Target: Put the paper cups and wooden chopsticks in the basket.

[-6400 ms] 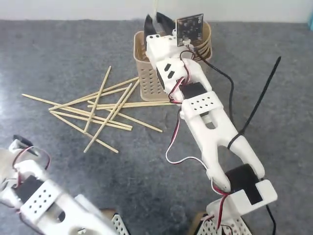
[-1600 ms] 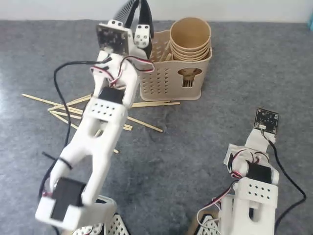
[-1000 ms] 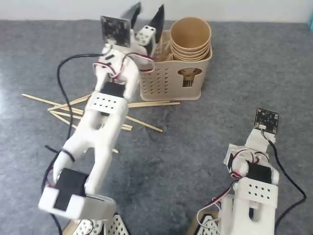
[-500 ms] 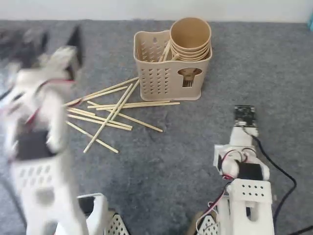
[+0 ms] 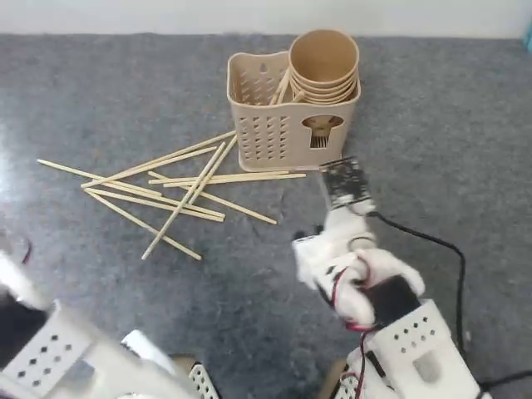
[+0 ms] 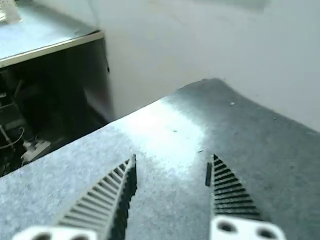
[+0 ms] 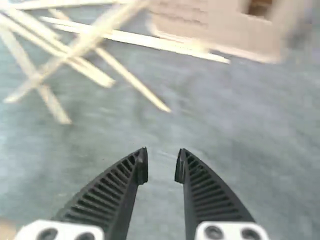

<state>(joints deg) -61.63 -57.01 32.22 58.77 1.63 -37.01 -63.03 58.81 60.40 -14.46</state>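
The beige basket (image 5: 283,125) stands at the back of the grey mat with a stack of paper cups (image 5: 324,62) and a few chopsticks (image 5: 283,87) inside it. Several wooden chopsticks (image 5: 179,187) lie scattered on the mat to its left. My right arm (image 5: 366,283) is in front of the basket. Its gripper (image 7: 161,162) is low over bare mat, open by a narrow gap and holding nothing, with chopsticks (image 7: 125,75) and the basket (image 7: 220,25) ahead. My left gripper (image 6: 171,167) is open and empty, facing the mat's edge and a wall.
The left arm (image 5: 50,357) is folded back at the near left corner. A black cable (image 5: 453,266) trails beside the right arm. Bare grey mat (image 5: 465,150) lies to the right of the basket and in front of the chopsticks.
The left arm has swung away from the basket and pulled back to the near left corner. The right arm has come forward from its rest towards the basket and chopsticks.
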